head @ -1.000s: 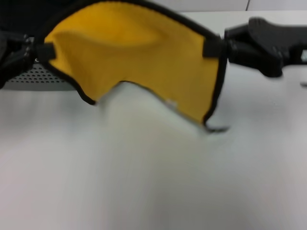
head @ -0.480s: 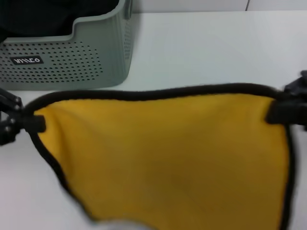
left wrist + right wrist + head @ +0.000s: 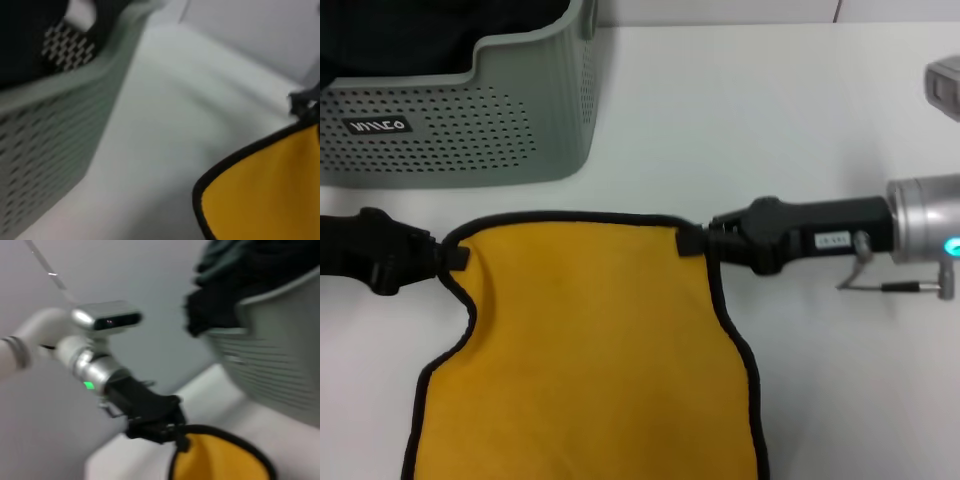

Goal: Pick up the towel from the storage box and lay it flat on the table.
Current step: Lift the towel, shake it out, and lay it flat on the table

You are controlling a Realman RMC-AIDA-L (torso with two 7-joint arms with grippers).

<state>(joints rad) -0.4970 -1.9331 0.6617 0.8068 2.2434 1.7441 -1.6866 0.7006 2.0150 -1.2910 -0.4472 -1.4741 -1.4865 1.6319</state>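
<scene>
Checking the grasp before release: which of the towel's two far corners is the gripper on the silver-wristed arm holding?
The right gripper holds the towel by its far right corner; the far left corner, nearer the storage box, is pinched by the all-black left gripper.

Towel [image 3: 590, 350]: matt fluffy cloth. Storage box [image 3: 510, 120]: perforated matt plastic. Table [image 3: 740, 120]: smooth.

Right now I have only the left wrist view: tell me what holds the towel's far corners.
Observer: The left pincer is shut on the far left corner of the towel, yellow side up.
Operator: Report the other arm.
Observer: The right pincer is shut on the far right corner.
Operator: Check the storage box.
Observer: Dark cloth is heaped above the rim of the storage box.
</scene>
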